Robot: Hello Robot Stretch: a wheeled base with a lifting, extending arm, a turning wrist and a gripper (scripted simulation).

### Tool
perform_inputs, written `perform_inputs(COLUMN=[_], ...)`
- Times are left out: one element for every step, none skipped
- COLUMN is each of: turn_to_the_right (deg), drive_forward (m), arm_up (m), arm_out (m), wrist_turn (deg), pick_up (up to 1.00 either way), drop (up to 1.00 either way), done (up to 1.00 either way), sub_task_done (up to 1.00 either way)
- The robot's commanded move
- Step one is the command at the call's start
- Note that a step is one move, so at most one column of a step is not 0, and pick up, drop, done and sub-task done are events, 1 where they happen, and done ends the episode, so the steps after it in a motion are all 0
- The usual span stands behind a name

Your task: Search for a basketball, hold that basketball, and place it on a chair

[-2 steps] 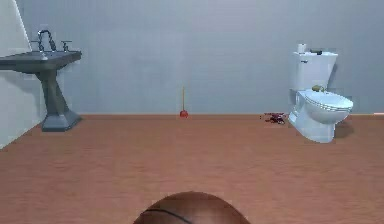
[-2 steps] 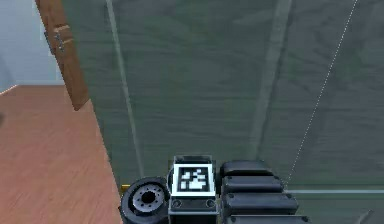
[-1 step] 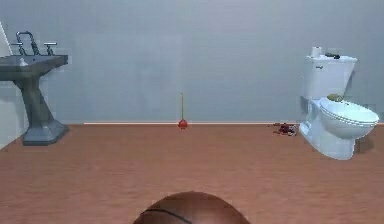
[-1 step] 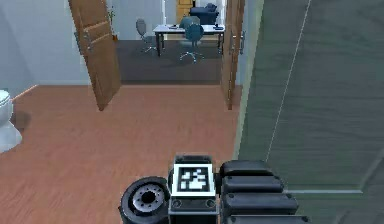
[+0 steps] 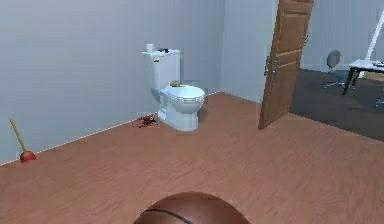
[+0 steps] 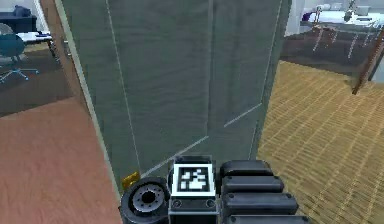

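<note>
A brown-orange dome with dark seams, by its look the basketball point(image 5: 190, 208), rises from the bottom edge of the forward view, close in front of the robot. Its lower part is cut off, so I cannot tell whether it rests on the floor point(image 5: 250, 165) or hangs clear of it.

Beyond it a white toilet point(image 5: 178, 92) stands against the grey wall point(image 5: 80, 60), and a red plunger point(image 5: 22, 143) leans at the forward view's left. A wooden door point(image 5: 285, 60) stands ajar at the right. Through the doorway a chair point(image 5: 332, 68) sits near a desk point(image 5: 366, 68) on darker flooring.

In the arm side view the arm point(image 6: 250, 195) lies along the bottom edge with a white marker point(image 6: 195, 182) and, left of it, the dark round body of the gripper point(image 6: 147, 200). Its far end is hard to make out, so I cannot tell its state or whether it holds anything. A grey panel point(image 6: 180, 80) stands just behind it, and a table point(image 6: 340, 22) shows at upper right.
</note>
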Motion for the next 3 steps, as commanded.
perform_inputs(turn_to_the_right=[0.0,42.0,0.0], drive_forward=[0.35,0.00,0.40], arm_up=[0.00,0.00,0.00], arm_out=[0.00,0.00,0.00], wrist_turn=[0.0,0.0,0.0], pick_up=[0.00,0.00,0.00], drop=[0.00,0.00,0.00], done=[0.00,0.00,0.00], sub_task_done=[0.00,0.00,0.00])
